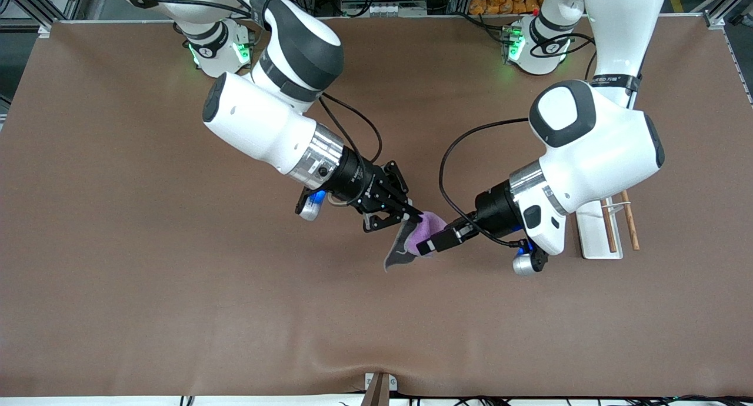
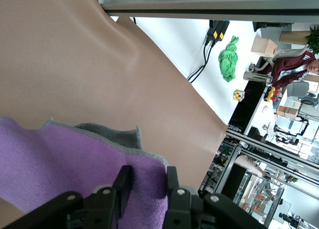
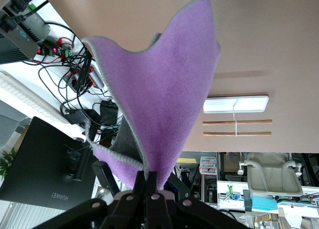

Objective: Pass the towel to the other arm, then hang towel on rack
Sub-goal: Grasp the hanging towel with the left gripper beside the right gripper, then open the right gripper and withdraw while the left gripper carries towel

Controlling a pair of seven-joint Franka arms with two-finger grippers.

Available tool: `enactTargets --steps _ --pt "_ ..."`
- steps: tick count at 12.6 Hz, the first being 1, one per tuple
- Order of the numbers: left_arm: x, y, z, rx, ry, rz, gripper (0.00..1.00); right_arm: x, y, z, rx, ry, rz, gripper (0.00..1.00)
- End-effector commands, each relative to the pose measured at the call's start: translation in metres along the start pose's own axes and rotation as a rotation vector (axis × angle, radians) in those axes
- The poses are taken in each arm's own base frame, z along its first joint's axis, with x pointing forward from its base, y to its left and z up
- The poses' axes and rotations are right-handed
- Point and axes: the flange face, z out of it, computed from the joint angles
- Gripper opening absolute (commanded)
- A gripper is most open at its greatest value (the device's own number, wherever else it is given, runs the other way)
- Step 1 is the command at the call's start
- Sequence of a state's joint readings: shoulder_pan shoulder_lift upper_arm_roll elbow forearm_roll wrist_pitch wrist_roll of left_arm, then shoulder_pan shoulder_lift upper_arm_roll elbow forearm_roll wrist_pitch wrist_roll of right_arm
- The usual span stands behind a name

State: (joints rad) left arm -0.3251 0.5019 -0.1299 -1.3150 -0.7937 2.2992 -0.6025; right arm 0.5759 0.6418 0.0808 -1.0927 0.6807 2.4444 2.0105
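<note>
The towel [image 1: 419, 234] hangs in the air over the middle of the table, purple on one face and dark grey on the other. My right gripper [image 1: 412, 215] is shut on its upper edge; in the right wrist view the towel [image 3: 169, 89] rises from the closed fingers [image 3: 152, 181]. My left gripper [image 1: 436, 241] is at the towel's other edge, its fingers apart with purple cloth [image 2: 75, 159] lying between them [image 2: 148, 175]. The rack [image 1: 595, 236], a white base plate with two brown rods, stands on the table at the left arm's end, partly hidden under the left arm.
The brown table mat [image 1: 176, 288] covers the whole table. The rack also shows in the right wrist view [image 3: 235, 105]. Both arm bases stand along the table's edge farthest from the front camera.
</note>
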Motion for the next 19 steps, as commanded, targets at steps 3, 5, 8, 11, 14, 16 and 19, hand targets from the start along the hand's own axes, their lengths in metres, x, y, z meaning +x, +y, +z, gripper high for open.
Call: enactTargets --steps 3,5,8,11,14,16,19 --pt "-0.002 0.007 -0.002 -0.011 0.007 0.010 0.00 -0.002 0.001 0.002 0.014 -0.002 0.004 0.00" --pt "-0.003 0.008 -0.006 0.062 0.047 0.102 0.00 -0.003 0.002 0.002 0.013 -0.002 0.001 0.00" --pt "-0.009 0.003 -0.019 0.166 -0.009 0.139 0.00 0.000 -0.002 -0.001 0.012 0.001 0.006 0.15" --pt "0.002 -0.006 -0.054 0.229 -0.049 0.124 0.00 0.000 -0.007 -0.007 0.016 0.003 0.007 1.00" --pt "0.013 -0.024 -0.071 0.330 -0.082 0.149 0.00 0.016 -0.021 -0.017 -0.031 0.039 0.029 1.00" --pt "0.017 -0.035 -0.084 0.441 -0.071 0.206 0.00 0.025 -0.028 -0.025 -0.074 0.068 0.036 1.00" --pt "0.028 -0.057 -0.101 0.573 -0.097 0.273 0.00 0.034 -0.041 -0.049 -0.134 0.091 -0.095 1.00"
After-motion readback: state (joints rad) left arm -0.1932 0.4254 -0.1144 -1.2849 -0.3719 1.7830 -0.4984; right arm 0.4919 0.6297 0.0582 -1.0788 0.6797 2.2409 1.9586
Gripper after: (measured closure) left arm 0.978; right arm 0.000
